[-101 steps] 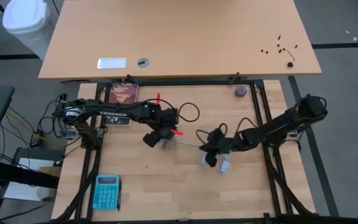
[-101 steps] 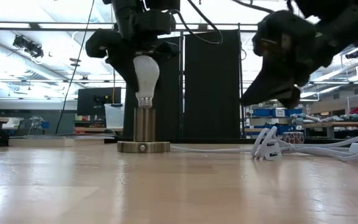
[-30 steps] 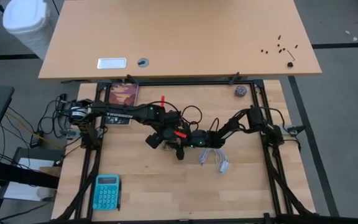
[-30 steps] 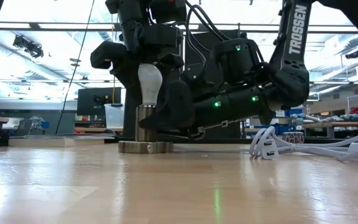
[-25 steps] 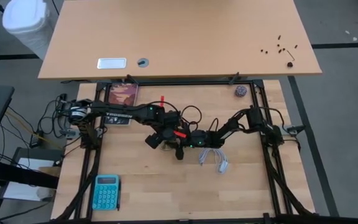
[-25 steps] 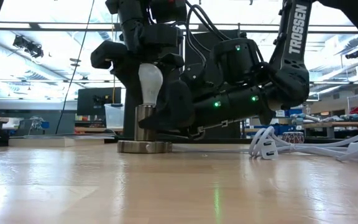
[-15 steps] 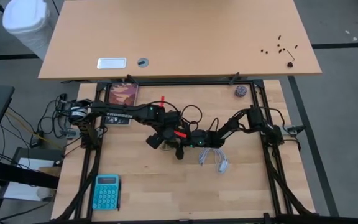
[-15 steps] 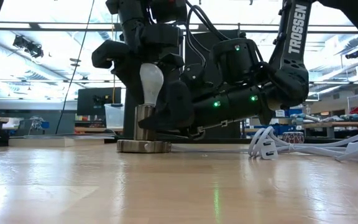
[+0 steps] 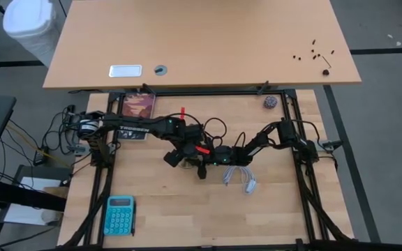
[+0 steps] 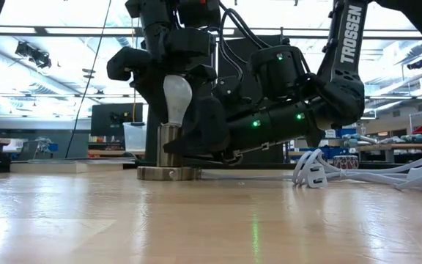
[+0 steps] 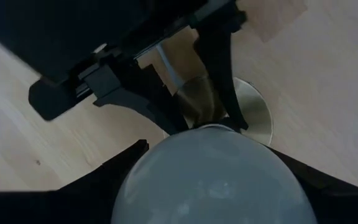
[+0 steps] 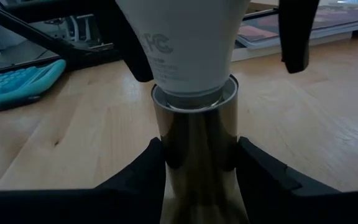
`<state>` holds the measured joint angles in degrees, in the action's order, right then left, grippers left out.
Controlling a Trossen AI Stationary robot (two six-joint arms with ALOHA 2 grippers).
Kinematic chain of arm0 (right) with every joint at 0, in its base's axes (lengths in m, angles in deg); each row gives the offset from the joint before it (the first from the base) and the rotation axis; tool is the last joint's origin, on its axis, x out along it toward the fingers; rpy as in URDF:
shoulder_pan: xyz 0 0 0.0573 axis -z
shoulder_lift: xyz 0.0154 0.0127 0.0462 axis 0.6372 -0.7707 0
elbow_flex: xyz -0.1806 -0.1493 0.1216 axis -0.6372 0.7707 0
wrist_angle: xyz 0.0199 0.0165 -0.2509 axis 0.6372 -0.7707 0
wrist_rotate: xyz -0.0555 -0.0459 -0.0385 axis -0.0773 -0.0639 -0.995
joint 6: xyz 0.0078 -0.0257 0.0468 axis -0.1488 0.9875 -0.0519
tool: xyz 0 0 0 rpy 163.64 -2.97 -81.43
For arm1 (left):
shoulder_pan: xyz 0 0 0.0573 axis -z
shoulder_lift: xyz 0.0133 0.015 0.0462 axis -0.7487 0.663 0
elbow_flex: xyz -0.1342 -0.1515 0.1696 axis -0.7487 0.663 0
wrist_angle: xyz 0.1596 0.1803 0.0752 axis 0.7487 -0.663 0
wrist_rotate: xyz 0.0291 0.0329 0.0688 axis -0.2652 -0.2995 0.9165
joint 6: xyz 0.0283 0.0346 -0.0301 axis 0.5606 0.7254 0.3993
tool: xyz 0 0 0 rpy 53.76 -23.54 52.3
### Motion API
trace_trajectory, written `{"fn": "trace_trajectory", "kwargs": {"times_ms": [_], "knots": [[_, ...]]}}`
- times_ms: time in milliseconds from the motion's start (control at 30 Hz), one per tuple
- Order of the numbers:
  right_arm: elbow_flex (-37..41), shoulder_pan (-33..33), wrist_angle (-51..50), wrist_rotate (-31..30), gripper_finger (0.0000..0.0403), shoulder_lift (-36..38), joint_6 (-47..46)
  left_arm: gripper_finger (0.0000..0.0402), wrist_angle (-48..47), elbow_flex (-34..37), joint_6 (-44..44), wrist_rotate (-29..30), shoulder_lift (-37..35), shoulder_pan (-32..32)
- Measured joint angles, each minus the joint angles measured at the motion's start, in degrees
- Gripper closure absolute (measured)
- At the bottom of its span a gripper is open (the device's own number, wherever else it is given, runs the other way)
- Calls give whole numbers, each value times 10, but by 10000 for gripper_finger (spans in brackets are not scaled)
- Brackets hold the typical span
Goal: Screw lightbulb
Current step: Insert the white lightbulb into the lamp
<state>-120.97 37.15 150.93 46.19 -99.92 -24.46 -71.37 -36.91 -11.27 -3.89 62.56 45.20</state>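
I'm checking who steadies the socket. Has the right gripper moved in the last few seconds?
Yes. The right gripper has moved leftward from beside the white cable bundle to clamp the socket under the lightbulb.

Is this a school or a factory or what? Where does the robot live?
Probably a robotics lab or workshop. The arms are bolted onto a wooden workbench with a black frame, a bigger desk stands behind it, and beyond the table you can see shelves of blue storage bins and ceiling lights.
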Motion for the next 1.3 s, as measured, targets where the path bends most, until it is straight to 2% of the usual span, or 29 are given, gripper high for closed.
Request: {"fn": "trace_trajectory", "kwargs": {"times_ms": [367,700,833,967,1133,1300], "knots": [[18,3,3,7,242,-2,-5,135,6,-1,43,-3,8,1],[25,4,11,19,271,-2,-3,135,8,-1,-16,-14,13,0],[25,4,22,24,269,-1,-9,135,5,-1,-27,-6,14,0],[25,9,24,44,238,0,-23,135,2,0,-39,7,14,1],[25,24,29,100,164,2,-50,135,-3,0,-88,10,14,1],[25,28,30,111,107,3,-52,118,-10,1,-115,10,10,0]]}}
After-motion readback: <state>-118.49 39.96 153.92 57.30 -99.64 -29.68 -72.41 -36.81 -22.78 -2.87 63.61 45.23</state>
